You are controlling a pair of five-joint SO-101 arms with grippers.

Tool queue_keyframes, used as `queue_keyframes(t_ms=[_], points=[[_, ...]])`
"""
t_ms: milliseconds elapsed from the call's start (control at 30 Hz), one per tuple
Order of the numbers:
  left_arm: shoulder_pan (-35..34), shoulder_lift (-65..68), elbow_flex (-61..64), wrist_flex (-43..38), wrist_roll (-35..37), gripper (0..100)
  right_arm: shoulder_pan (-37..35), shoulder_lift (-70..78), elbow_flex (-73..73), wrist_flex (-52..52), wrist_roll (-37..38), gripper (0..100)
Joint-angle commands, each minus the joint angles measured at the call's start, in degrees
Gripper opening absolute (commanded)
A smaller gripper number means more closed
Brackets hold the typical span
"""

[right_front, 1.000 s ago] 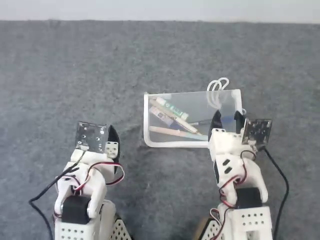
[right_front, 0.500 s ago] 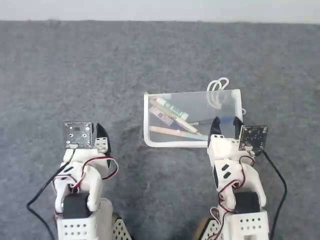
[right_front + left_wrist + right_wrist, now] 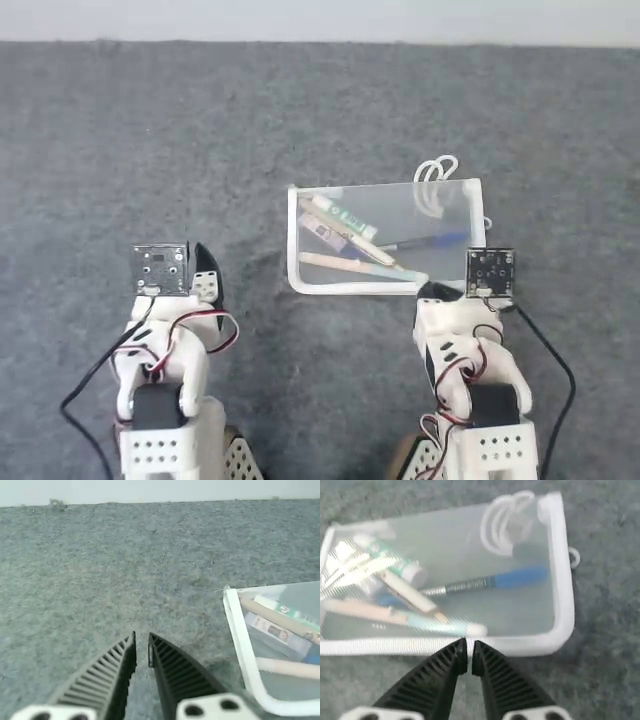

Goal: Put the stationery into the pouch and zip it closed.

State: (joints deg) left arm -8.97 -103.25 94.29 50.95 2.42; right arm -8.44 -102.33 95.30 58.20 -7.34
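A clear pouch [image 3: 440, 215] with a white zipper edge lies flat on the grey carpet, right of centre. Inside it are a blue pen [image 3: 490, 582], a green-and-white tube [image 3: 395, 562] and a beige pen [image 3: 345, 266]. A white cord loop [image 3: 437, 170] sits at its far corner. My right gripper [image 3: 469, 644] is shut with nothing in it, its tips just at the pouch's near zipper edge [image 3: 395, 646]. My left gripper [image 3: 142, 639] is shut over bare carpet, to the left of the pouch [image 3: 280, 645], apart from it.
Grey carpet [image 3: 150, 130] covers the whole table up to a pale wall strip at the far edge. Both arm bases stand at the near edge. Open carpet lies left of and beyond the pouch.
The right arm has drawn back toward its base, off the pouch's right part to its near edge. The left arm also pulled back slightly and straightened.
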Motion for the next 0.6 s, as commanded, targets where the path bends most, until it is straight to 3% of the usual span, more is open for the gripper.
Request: queue_keyframes(t_ms=[0, 233, 433, 567], points=[[-0.2, -1.1, 0.9, -4.7, 0.7, 4, 0.2, -1.0, 1.2, 3.7, 0.7, 0.9], [-0.1, -0.8, 2.2, -6.9, 0.7, 4, 5.3, -0.4, 1.2, 6.4, 0.7, 0.7], [0.0, -0.8, 2.2, -4.0, 0.6, 5, 7.3, -1.0, 1.2, 15.7, 0.8, 0.7], [0.0, -0.8, 2.2, -0.8, 0.6, 5, 11.2, -1.2, 1.2, 16.1, 0.7, 0.7]])
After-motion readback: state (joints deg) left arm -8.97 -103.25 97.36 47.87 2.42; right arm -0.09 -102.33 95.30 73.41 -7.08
